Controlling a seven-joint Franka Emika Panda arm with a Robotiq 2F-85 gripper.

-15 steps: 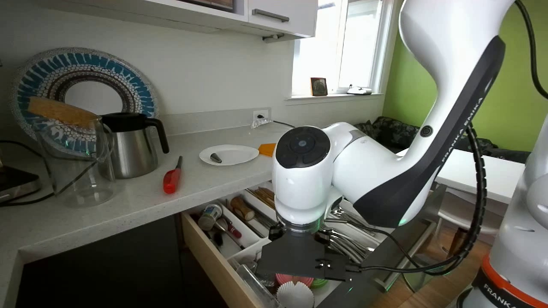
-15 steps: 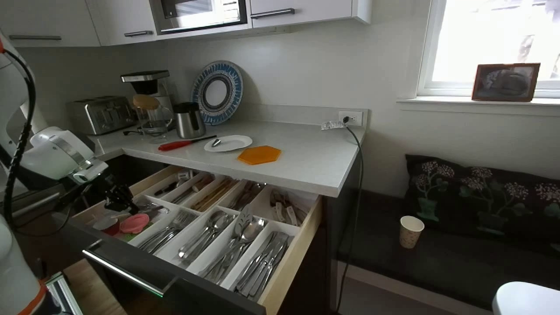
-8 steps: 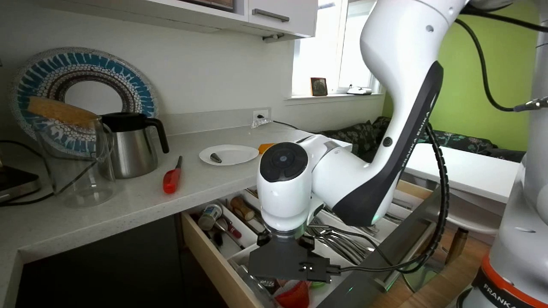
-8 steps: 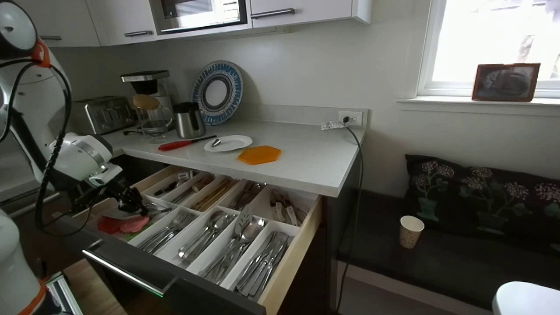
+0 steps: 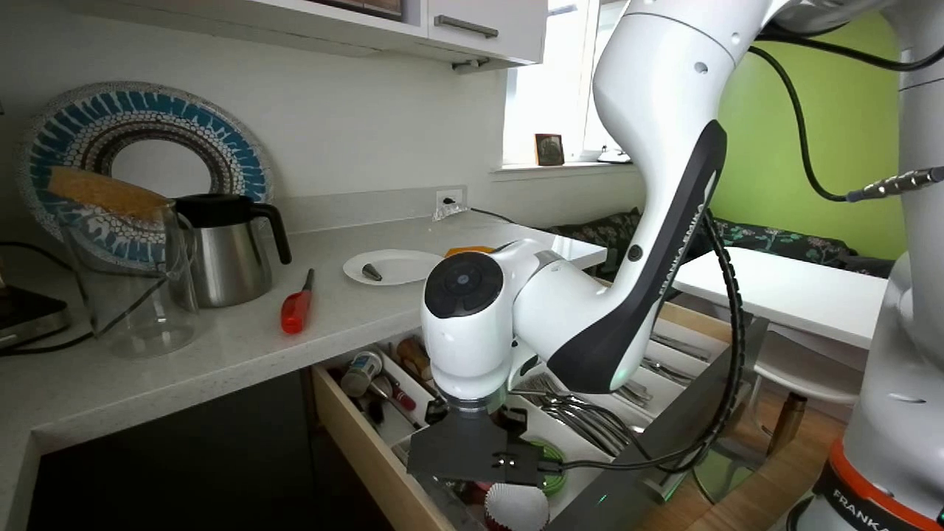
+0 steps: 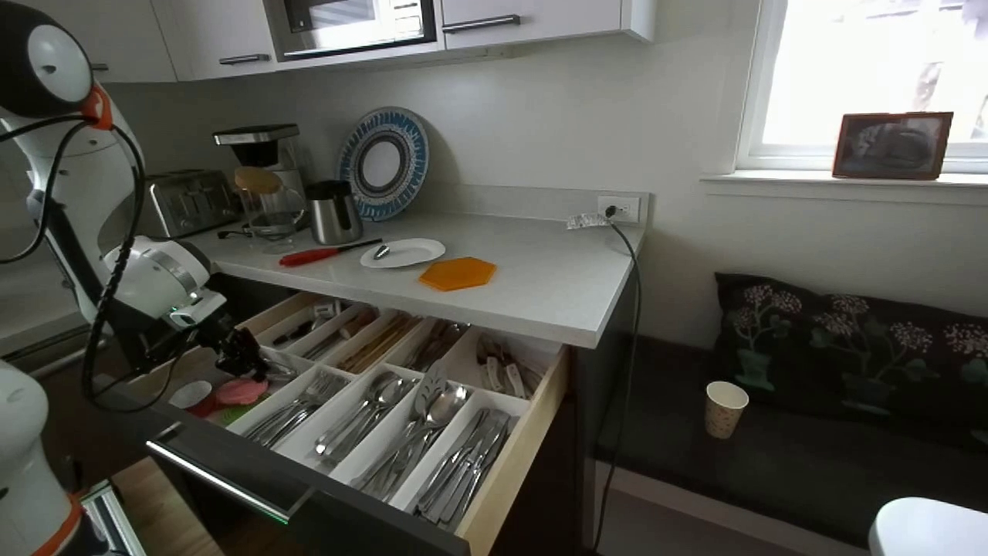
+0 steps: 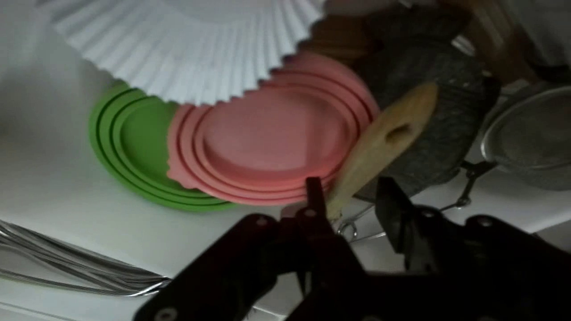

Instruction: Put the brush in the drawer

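Observation:
The drawer (image 6: 515,467) stands open under the counter in both exterior views. My gripper (image 7: 350,182) is low over its front corner compartment; its fingertips are hidden in an exterior view behind the dark wrist plate (image 5: 472,450). In the wrist view the jaws stand apart. A light-wood handle (image 7: 379,138) with a hole, apparently the brush's, runs between them, close to the left finger and with a gap to the right one. It lies across a pink lid (image 7: 276,133) and a dark grey object (image 7: 428,125). Its lower end and any bristles are hidden.
A stack of white-and-red paper liners (image 7: 187,58) and a green lid (image 7: 138,147) lie in the same compartment. Metal cutlery (image 6: 293,409) fills compartments beside it. The counter (image 6: 532,262) overhangs the drawer's back, holding a plate (image 6: 413,249) and a red lighter (image 6: 309,256).
My gripper has moved along the drawer, leftward in one exterior view and rightward in another. The paper liners tipped to show their red side, then turned white side up again.

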